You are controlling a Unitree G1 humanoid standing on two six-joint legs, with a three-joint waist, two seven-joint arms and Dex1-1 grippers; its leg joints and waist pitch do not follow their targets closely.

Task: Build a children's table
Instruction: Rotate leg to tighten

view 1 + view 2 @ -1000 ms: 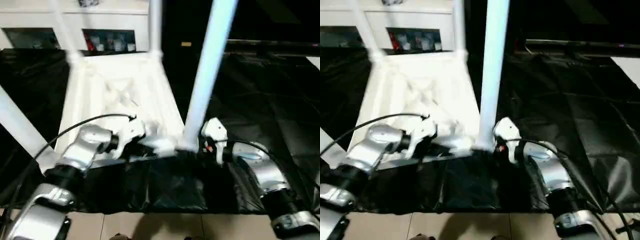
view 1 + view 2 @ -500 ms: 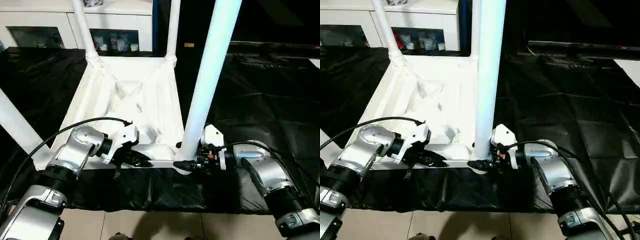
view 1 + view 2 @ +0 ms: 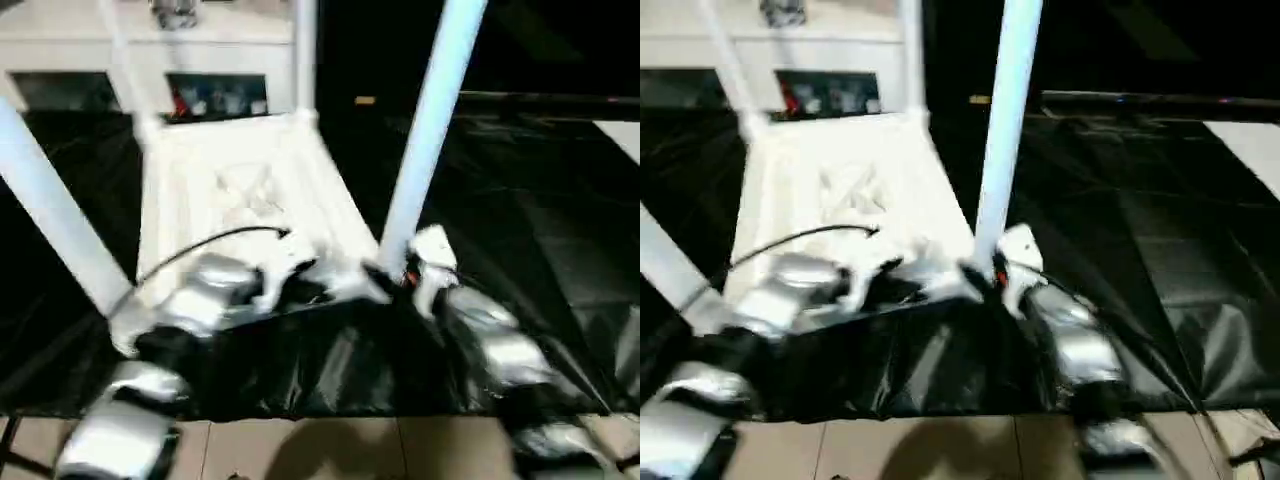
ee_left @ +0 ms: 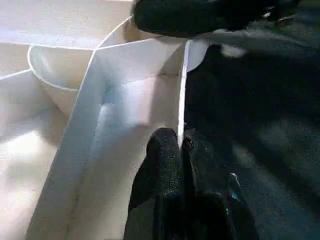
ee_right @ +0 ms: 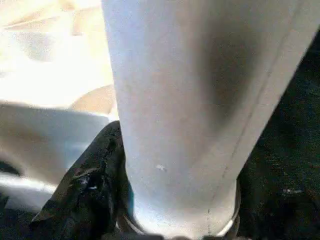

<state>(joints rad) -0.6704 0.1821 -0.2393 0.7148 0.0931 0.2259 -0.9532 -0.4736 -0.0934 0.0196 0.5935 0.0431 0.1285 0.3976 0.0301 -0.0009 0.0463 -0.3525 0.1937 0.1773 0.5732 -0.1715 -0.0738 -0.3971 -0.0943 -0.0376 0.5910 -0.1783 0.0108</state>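
Head views smeared; edges soft, small detail lost. Tabletop [image 3: 240,200] lies upside down on black sheeting [image 3: 540,230], ribbed underside up. Four legs counted standing in its corner sockets, all cut off by the frame edges: near-right leg [image 3: 425,130], near-left leg [image 3: 55,215], two thin far legs [image 3: 305,55] at the back corners.

Left gripper [image 4: 181,150] sits at the near rim of the tabletop, between the two near legs. Wrist view shows its two black fingers [image 4: 162,165] pressed together on the thin upright rim edge, pinching it. A round socket cup [image 4: 55,75] lies beside, empty-looking, partly hidden by ribs.

Right gripper [image 3: 385,280] is at the foot of the near-right leg. Wrist view: leg fills most of the frame; one black finger [image 5: 90,185] lies against its base, the other hidden behind the tube. Jaws stand partly open around the leg; firm clamp or loose touch, cannot tell.

White cabinet [image 3: 200,60] behind, contents blurred.
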